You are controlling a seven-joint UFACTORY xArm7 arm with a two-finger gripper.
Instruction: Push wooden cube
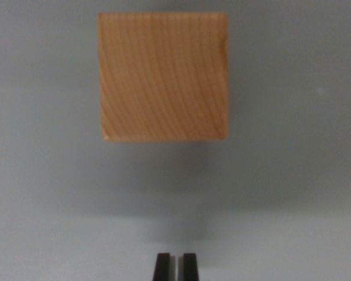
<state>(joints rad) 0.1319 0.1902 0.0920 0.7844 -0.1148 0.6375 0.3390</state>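
A light wooden cube [163, 76] with curved grain fills the upper middle of the wrist view, resting on a plain grey surface [47, 175]. My gripper [175, 266] shows only as two black fingertips [161, 267] at the bottom edge, side by side with a thin slit between them and nothing held. The fingertips sit below the cube in the picture, roughly in line with its middle, with a wide band of bare surface between them and the cube's near edge. A soft shadow lies under the cube's near edge.
A small pale speck [320, 91] marks the grey surface to the right of the cube. Nothing else is in view.
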